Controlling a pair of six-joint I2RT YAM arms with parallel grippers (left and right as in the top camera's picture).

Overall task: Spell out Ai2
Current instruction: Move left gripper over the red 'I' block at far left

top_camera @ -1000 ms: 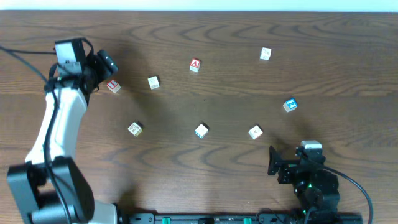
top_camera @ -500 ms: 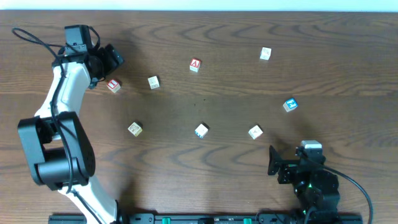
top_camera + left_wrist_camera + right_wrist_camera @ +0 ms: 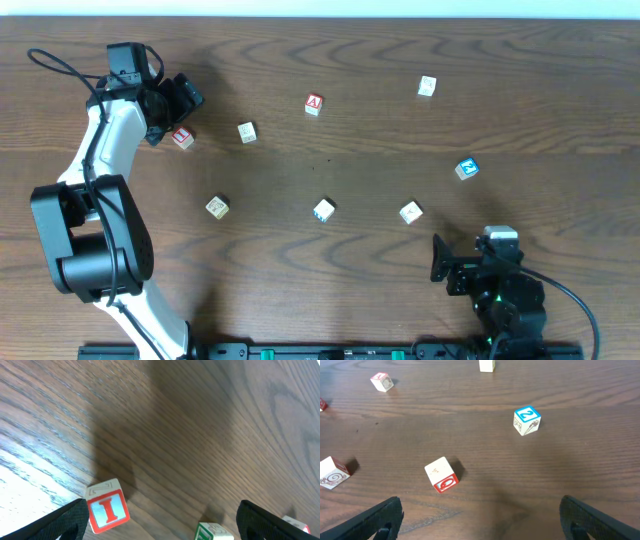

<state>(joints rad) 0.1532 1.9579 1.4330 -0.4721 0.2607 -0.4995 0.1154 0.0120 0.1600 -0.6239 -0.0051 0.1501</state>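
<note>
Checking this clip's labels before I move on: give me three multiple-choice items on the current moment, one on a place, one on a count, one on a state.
1. Where is the blue 2 block?
A. Alone on the table, on the right arm's side
B. Stacked on another block
C. Held in a gripper

2. How many blocks lie on the table in the overhead view?
A. Five
B. Eight
C. Eleven

3. What state is the left gripper in?
A. Open, with the red I block close by one finger, not gripped
B. Shut on that block
C. Shut and empty

Answers: A, the overhead and right wrist views show it apart from every other block. B, eight separate blocks can be counted overhead. A, the left wrist view shows the fingers wide apart.
</note>
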